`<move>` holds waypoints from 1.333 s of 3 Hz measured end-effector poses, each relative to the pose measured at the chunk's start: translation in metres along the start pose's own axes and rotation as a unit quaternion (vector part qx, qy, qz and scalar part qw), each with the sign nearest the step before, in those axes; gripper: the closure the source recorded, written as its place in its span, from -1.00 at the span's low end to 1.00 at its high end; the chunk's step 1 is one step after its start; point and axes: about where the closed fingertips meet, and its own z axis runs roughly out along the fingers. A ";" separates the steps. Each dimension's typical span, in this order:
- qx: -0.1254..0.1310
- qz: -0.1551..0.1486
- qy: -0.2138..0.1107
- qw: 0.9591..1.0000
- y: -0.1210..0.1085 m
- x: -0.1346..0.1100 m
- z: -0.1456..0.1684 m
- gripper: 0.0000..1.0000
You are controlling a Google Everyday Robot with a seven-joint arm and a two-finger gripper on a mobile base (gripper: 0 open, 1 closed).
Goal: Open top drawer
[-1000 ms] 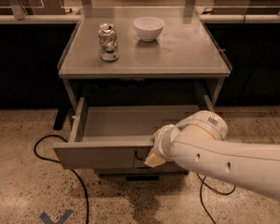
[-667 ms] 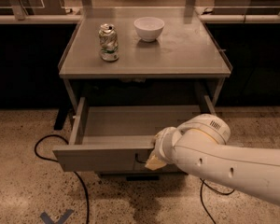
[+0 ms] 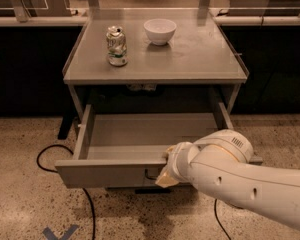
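We see the top drawer standing far out from under the table, its inside bare and open to view, so we judge the task nearly done. At most a short last pull and a release remain. The gripper sits at the middle of the drawer front, right by the handle. It grips the handle. The drawer's long axis runs left to right, parallel to the table edge. Its front panel faces the camera and its open side faces up. The can and bowl sit on the tabletop, well apart from the drawer.
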 end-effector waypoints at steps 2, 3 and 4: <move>0.000 0.000 0.000 1.000 0.000 -0.001 -0.001 0.63; 0.000 0.000 0.000 1.000 0.000 -0.001 -0.001 0.16; 0.000 0.000 0.000 1.000 0.000 -0.001 -0.001 -0.30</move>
